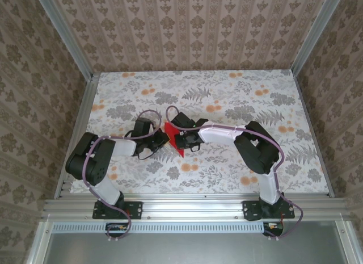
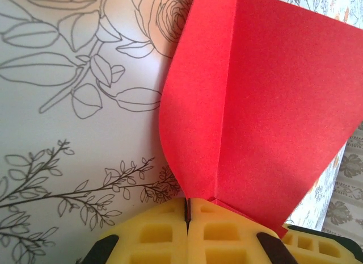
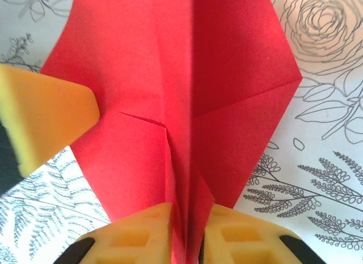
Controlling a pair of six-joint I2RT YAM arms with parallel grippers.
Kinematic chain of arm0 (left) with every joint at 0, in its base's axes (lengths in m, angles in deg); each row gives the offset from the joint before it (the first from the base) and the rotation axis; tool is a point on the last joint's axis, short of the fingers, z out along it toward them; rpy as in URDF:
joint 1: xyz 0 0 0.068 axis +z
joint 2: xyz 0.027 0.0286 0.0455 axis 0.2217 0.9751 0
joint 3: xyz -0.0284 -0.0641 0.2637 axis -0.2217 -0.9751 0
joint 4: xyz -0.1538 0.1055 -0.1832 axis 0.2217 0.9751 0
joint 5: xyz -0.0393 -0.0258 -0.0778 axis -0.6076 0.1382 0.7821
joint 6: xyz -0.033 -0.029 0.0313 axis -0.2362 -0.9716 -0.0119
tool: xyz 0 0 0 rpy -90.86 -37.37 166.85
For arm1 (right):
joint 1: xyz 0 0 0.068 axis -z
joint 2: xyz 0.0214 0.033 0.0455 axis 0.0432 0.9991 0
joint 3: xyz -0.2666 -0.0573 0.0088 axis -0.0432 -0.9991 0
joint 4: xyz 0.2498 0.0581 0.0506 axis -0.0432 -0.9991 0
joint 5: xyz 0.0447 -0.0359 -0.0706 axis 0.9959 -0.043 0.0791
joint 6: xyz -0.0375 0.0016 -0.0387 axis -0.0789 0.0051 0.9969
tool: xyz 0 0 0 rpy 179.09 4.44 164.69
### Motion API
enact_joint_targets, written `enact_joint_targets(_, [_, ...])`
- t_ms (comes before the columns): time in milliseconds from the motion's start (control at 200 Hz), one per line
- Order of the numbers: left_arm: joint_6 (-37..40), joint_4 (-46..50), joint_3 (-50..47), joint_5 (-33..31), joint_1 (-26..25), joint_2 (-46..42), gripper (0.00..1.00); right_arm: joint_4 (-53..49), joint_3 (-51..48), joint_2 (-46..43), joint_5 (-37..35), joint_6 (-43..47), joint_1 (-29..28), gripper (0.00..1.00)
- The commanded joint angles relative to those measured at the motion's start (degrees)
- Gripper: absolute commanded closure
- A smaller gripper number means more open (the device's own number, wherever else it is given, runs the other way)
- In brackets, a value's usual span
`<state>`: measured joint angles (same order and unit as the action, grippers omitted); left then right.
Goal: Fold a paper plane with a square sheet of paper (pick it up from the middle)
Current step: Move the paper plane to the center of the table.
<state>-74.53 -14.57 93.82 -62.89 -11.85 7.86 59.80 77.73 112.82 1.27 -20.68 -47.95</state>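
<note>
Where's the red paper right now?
Mid-table in the top view, the red paper sits between both arms' jaws; the left jaws pinch one corner, and the right jaws are part open around its centre fold.

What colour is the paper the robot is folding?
Plain bright red, no pattern. The paper shows best in the right wrist view.

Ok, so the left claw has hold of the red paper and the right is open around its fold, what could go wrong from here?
The left claw pinches only a narrow tip of the red paper, so it might slip out. The right claw is part open around the layered centre fold; once it closes, pulling against the left could tear it, or squeezing unevenly could set a crooked crease.
</note>
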Motion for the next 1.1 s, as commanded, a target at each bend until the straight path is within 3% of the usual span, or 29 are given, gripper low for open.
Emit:
enact_joint_targets(0, [-0.1,-1.3,-0.8,1.3,0.1,1.3,0.98,-2.7,2.7,0.1,-3.0,-1.5,0.2,0.82])
enact_joint_targets(660, [0.0,-1.6,-0.5,1.3,-0.2,2.0,0.97,-6.7,7.1,4.2,-3.8,-0.4,-1.2,0.76])
enact_joint_targets(1095, [0.2,-0.4,-0.3,-0.4,-1.1,1.5,0.97,-15.6,13.6,7.9,-13.1,-0.9,-4.4,0.84])
